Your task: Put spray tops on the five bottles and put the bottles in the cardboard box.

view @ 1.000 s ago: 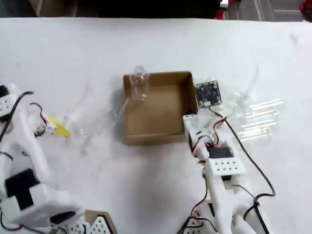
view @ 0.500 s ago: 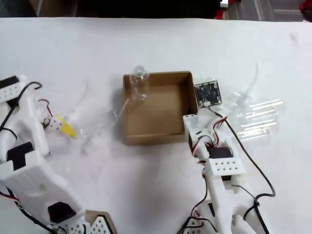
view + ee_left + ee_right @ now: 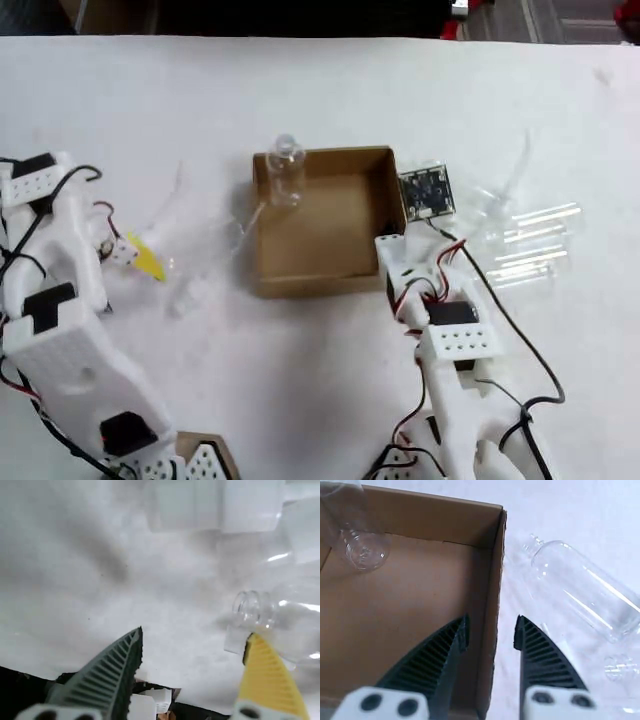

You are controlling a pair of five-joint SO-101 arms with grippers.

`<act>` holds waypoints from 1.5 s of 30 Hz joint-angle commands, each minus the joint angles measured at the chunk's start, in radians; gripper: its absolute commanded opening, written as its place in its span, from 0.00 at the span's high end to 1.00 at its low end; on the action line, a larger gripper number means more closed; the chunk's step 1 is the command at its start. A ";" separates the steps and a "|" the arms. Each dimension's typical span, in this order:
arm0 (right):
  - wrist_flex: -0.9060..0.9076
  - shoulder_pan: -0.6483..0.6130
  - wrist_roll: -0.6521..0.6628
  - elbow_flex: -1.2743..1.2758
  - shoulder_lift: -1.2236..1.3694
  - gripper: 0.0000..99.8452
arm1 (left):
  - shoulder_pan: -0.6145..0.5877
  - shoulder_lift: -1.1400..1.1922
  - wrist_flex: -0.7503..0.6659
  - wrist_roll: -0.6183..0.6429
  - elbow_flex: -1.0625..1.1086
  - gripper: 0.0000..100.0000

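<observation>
Left gripper (image 3: pixel 195 635) spread wide, clear plastic bottle (image 3: pixel 280 615) lying neck-first just beside its yellow finger (image 3: pixel 265 675), right gripper (image 3: pixel 492 622) slightly parted over the wall of the brown cardboard box (image 3: pixel 492 565), second clear bottle (image 3: pixel 360 540) upright inside beyond it

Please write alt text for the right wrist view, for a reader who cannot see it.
The right gripper, open, straddles a wall of the cardboard box; one clear bottle is inside, a second bottle lies outside on the table.
</observation>
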 commanded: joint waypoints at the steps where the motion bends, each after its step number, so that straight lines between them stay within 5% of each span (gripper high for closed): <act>1: -0.019 0.002 0.009 -0.009 -0.027 0.87 | -0.007 0.056 -0.015 -0.078 -0.087 0.69; 14: -0.024 0.002 0.009 -0.009 -0.022 0.87 | -0.056 0.197 0.063 -0.080 -0.554 0.69; 30: -0.025 0.001 0.009 -0.009 -0.019 0.87 | -0.016 0.013 0.064 -0.080 -0.589 0.77; 39: -0.025 0.001 0.009 -0.006 -0.018 0.87 | -0.025 0.064 -0.250 -0.089 -0.582 0.77; 45: -0.025 0.001 0.009 -0.006 -0.018 0.87 | -0.016 0.232 -0.204 -0.242 -0.643 0.78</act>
